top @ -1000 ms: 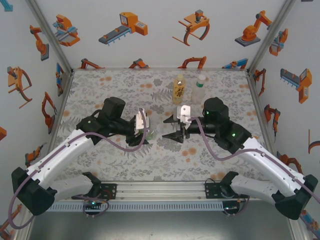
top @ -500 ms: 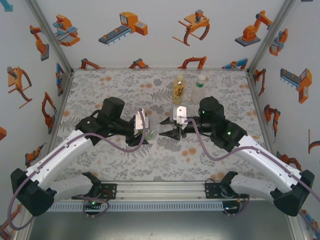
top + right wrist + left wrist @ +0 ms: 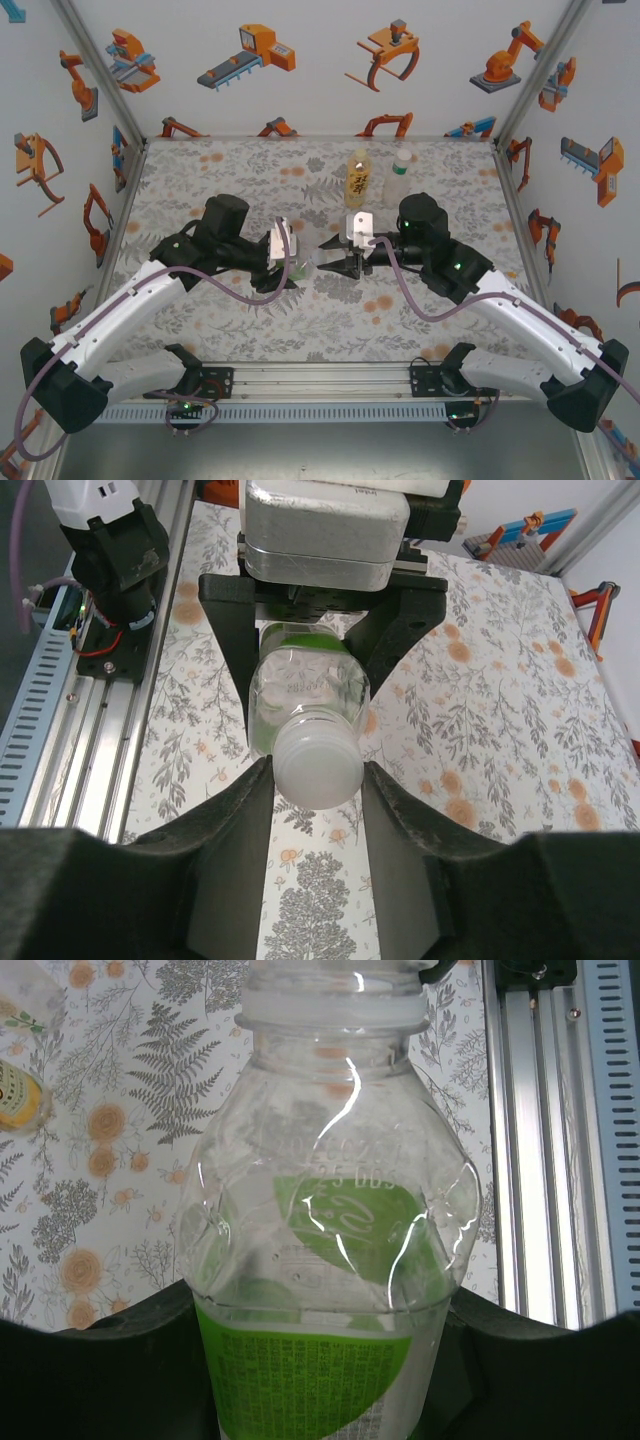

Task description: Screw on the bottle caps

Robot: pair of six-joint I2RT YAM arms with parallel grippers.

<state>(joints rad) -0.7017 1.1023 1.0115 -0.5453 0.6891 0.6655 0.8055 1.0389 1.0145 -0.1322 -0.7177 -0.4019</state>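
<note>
1. L gripper (image 3: 308, 670): fingers clamped on green-label bottle (image 3: 330, 1260), ctr of top view, neck toward R gripper (image 3: 316, 780).
2. R gripper: fingers pinching white cap (image 3: 313, 760) on bottle neck, lower ctr of R wrist view.

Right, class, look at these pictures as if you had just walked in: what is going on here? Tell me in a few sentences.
Two robot arms are working on one bottle together. The left gripper grips a green-labelled clear bottle, its neck pointing at the right arm. The right gripper has its jaws closed on the white cap sitting on that neck, placed to screw it on; how tight it is cannot be told. A yellow bottle and a second clear bottle stand at the back of the table.
</note>
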